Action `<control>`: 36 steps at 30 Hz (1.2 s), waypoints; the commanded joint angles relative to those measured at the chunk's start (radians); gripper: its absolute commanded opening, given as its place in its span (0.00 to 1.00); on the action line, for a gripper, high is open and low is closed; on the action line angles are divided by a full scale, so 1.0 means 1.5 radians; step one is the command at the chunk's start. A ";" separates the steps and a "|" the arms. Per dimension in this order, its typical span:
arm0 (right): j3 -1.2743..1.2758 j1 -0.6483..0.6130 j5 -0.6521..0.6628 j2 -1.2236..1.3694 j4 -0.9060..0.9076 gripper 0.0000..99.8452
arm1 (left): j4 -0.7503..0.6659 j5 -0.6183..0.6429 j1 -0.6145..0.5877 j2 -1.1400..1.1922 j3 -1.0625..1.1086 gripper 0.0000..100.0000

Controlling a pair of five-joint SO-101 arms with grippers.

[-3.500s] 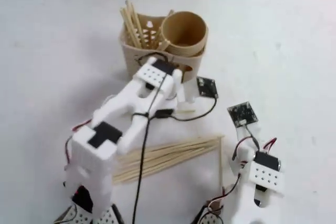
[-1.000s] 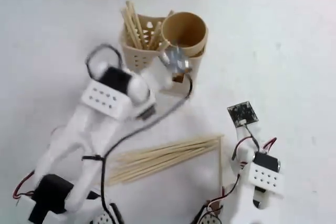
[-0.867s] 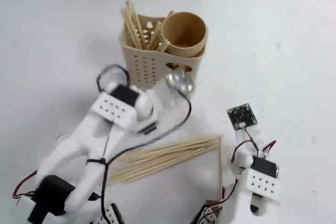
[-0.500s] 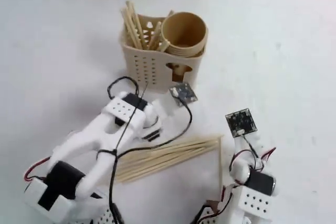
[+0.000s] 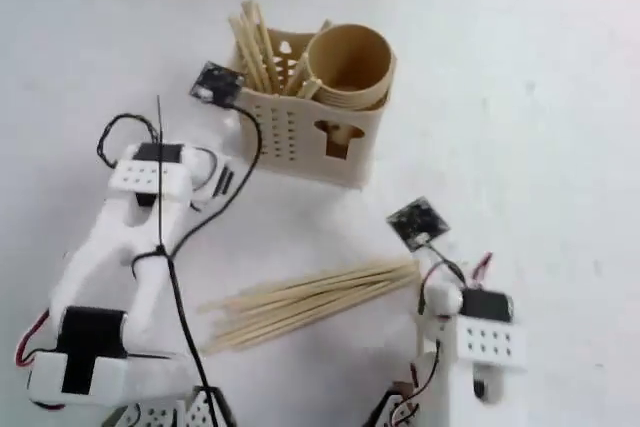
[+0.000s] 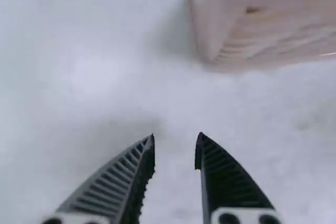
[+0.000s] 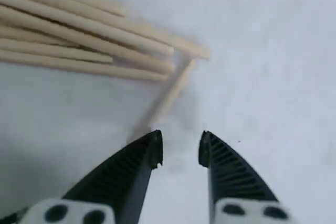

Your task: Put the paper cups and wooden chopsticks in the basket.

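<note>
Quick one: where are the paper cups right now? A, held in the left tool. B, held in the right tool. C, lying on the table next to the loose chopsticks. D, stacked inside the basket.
D: the paper cups stand stacked in the basket, while the left tool and right tool are both open and hold nothing, and only the loose chopsticks lie on the table.

Overhead overview; two close wrist views
</note>
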 commanded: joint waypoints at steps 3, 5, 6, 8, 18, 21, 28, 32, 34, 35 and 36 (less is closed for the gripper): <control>-0.074 -0.099 0.002 0.185 -0.026 0.14 | -0.045 0.008 -0.028 0.047 -0.037 0.14; -0.089 -0.103 0.001 0.231 -0.032 0.12 | -0.071 0.009 -0.040 0.058 -0.037 0.14; -0.090 -0.101 0.000 0.248 -0.046 0.11 | -0.076 0.009 -0.047 0.059 -0.037 0.14; -0.091 -0.092 -0.026 0.275 -0.073 0.10 | -0.079 0.010 -0.051 0.058 -0.039 0.14; -0.107 -0.024 -0.035 0.288 -0.086 0.02 | -0.074 0.010 -0.051 0.062 -0.045 0.14; -0.168 0.052 -0.035 0.288 -0.078 0.02 | -0.074 0.010 -0.051 0.062 -0.045 0.14; -0.464 0.117 -0.096 0.288 0.034 0.02 | -0.074 0.010 -0.051 0.063 -0.045 0.14; -0.659 0.092 -0.165 0.291 0.103 0.02 | -0.074 0.010 -0.060 0.063 -0.045 0.14; -0.743 0.066 -0.192 0.294 0.128 0.02 | -0.078 0.010 -0.068 0.063 -0.046 0.14; -0.785 0.044 -0.208 0.295 0.129 0.02 | -0.079 0.010 -0.068 0.063 -0.046 0.14; -0.828 0.022 -0.223 0.296 0.128 0.02 | -0.079 0.010 -0.068 0.063 -0.046 0.14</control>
